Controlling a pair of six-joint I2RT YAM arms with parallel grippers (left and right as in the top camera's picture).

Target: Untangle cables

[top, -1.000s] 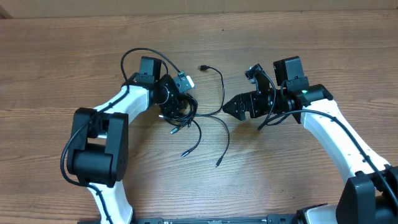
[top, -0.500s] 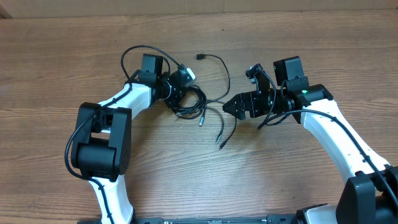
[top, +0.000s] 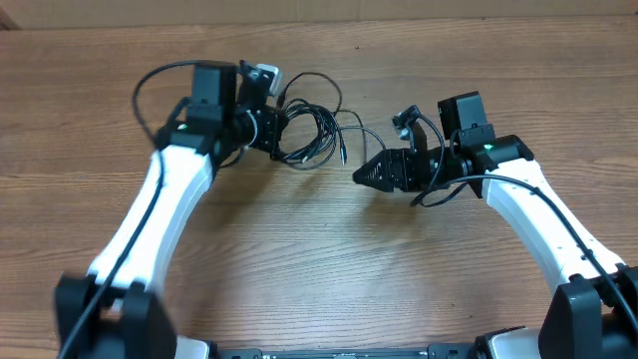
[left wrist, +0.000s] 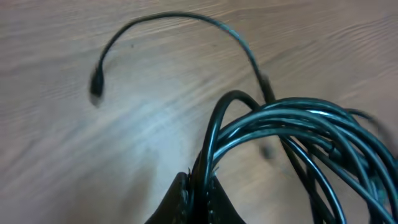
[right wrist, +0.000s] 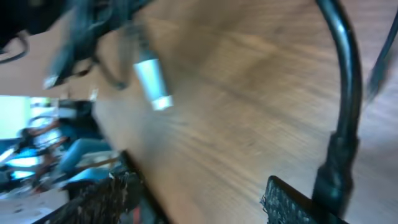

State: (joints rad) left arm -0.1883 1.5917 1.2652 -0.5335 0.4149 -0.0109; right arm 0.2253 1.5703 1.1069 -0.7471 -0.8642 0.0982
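Over mid-bench [top: 319,279], see the right claw [top: 371,172] spread apart, gripping nothing. Further back, find the left claw [top: 277,130] pinched tight on the cables [top: 311,135], a looped bundle toward the far edge, left of centre. Looks light, limp and glossy, probably slippery. Better to take one loose plug end and draw gently, not grab the bundle.
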